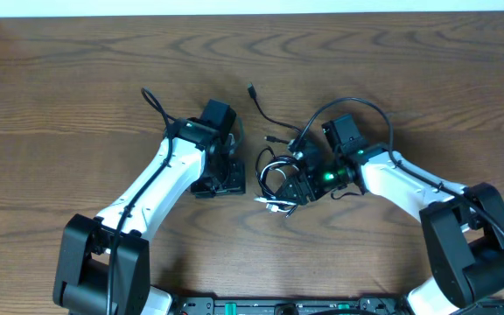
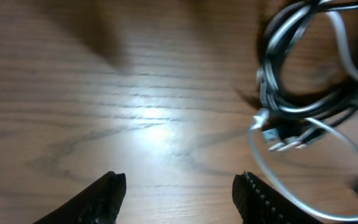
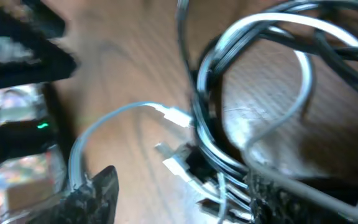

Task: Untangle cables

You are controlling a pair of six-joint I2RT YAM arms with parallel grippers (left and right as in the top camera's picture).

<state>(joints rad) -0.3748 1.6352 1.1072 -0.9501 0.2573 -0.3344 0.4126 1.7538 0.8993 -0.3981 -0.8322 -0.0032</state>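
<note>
The black cable (image 1: pixel 263 112) and the white cable (image 1: pixel 276 203) lie tangled in a small coil at the table's middle. A loose black end runs up and away from the coil. My left gripper (image 1: pixel 226 182) is open and empty just left of the coil; in the left wrist view (image 2: pixel 179 190) its fingers hang over bare wood, with the coil (image 2: pixel 303 81) at the upper right. My right gripper (image 1: pixel 289 187) is open and low over the coil. In the right wrist view (image 3: pixel 188 196) the black and white strands (image 3: pixel 210 143) and white plug ends lie between its fingers, close to the right one.
The wooden table (image 1: pixel 77 79) stretches around the coil. The arms' own thick black wires (image 1: pixel 366 109) loop above the right wrist. The left arm's gripper body (image 3: pixel 17 93) shows close by at the left of the right wrist view.
</note>
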